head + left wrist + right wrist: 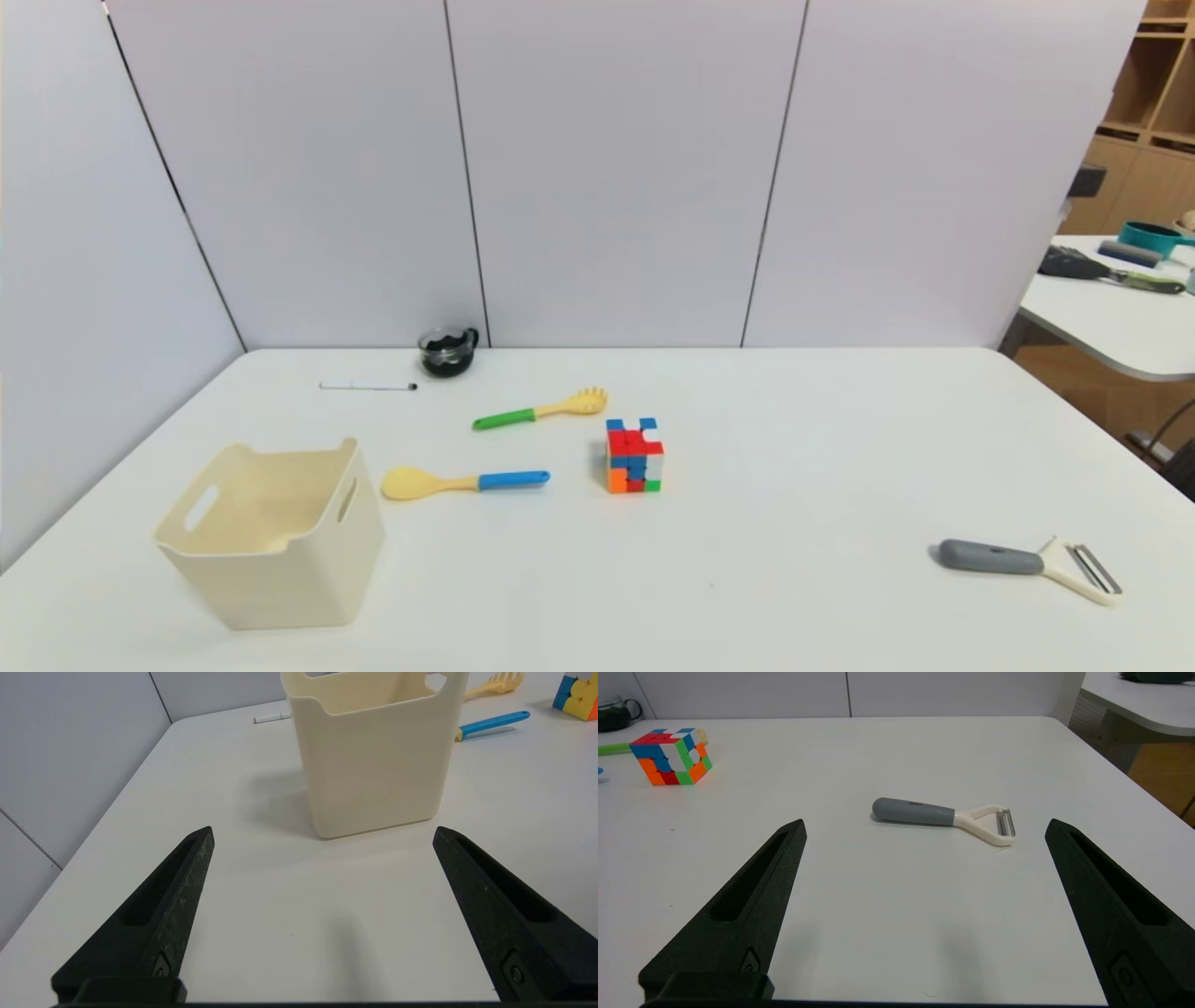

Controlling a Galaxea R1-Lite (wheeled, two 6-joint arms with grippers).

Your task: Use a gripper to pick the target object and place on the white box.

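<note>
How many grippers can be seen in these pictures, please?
2: the left gripper, open above the table near the white box; the right gripper, open near the peeler.

So the smooth white table [747, 579] has a cream plastic bin [299, 583], grey-handled peeler [991, 557] and multicoloured puzzle cube [636, 457] sitting on it.
</note>
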